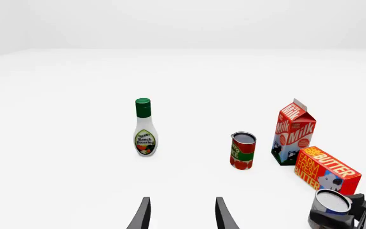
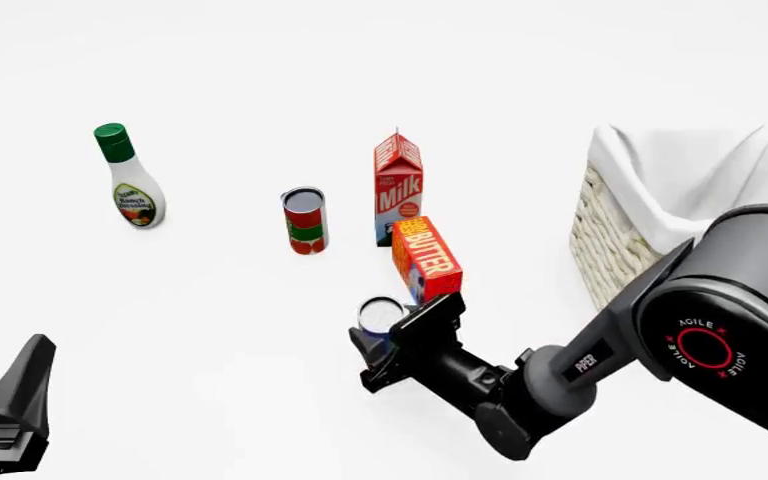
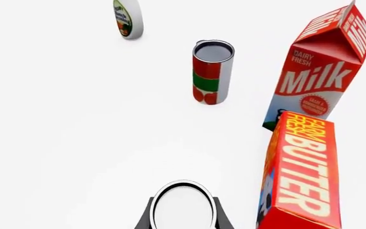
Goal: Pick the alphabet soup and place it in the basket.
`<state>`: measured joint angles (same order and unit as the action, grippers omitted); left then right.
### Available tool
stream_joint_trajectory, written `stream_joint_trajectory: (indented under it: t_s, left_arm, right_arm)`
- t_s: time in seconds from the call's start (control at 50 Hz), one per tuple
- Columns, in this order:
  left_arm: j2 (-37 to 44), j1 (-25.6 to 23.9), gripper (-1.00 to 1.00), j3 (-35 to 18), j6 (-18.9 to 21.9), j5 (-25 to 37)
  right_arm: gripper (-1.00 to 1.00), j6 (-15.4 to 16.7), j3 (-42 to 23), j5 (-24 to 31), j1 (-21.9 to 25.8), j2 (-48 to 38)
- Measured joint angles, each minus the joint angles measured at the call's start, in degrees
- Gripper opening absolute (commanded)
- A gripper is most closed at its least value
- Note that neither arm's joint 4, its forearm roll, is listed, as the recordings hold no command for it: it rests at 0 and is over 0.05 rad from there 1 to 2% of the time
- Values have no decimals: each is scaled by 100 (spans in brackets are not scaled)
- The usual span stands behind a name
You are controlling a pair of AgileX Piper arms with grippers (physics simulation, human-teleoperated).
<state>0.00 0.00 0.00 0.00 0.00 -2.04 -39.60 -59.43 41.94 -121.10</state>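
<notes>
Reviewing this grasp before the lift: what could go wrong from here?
1. The butter box stands close beside the alphabet soup; lifting with the right gripper could knock it over.
2. Carrying toward the basket, a low path might clip the rim.
3. The fingers flank the can near its top; it may slip.

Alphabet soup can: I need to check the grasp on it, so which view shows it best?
The right wrist view: the alphabet soup shows its top large between the right gripper's fingers. The front view shows it small and partly hidden; the left wrist view catches it at the frame's edge.
</notes>
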Motion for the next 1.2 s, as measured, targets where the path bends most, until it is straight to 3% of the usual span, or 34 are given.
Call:
stream_joint_trajectory:
  t_s: [0.3, 0.64, 0.9, 1.2]
  left_arm:
    - [0, 0, 100, 0, 0, 0]
    - [0, 0, 100, 0, 0, 0]
    - [0, 0, 100, 0, 0, 0]
    - [0, 0, 100, 0, 0, 0]
  right_arm:
    - [-100, 14, 205, 5, 59, 261]
    - [-100, 114, 882, 220, 111, 1695]
    - [-100, 299, 1380, 860, 42, 3448]
    - [-100, 567, 1461, 2030, -202, 5286]
